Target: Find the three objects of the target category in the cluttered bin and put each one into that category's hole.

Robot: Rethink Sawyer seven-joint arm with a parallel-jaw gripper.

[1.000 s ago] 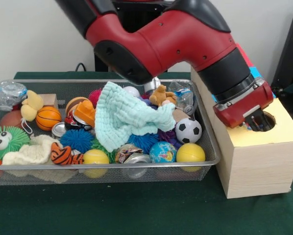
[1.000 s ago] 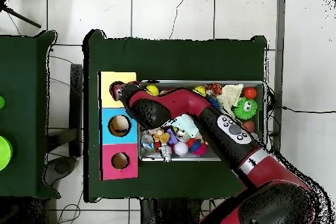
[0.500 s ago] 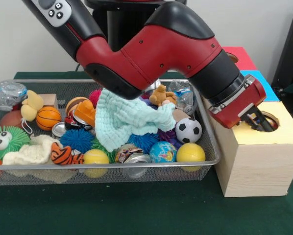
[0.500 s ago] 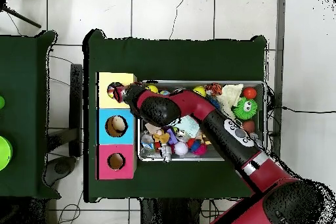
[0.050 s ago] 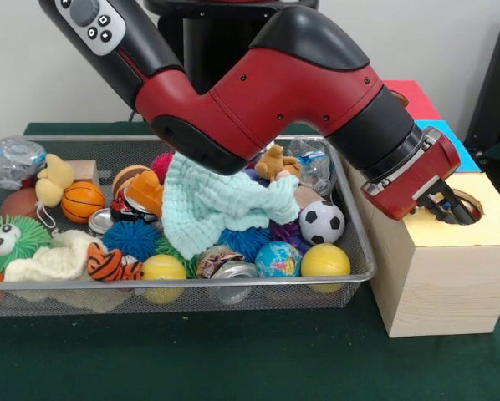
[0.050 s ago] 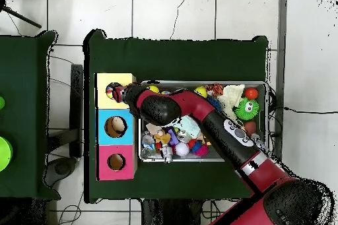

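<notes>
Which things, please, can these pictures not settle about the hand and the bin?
- Front view: the hand sits at the yellow hole; whether it holds anything cannot be told.
- Front view: whatever lies under the pale green cloth is hidden.
- Overhead view: the arm covers much of the bin.

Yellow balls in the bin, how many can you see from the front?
2, both against the near wall: one yellow ball beside the tiger toy, the other below the soccer ball. The cloth may hide more.
</notes>
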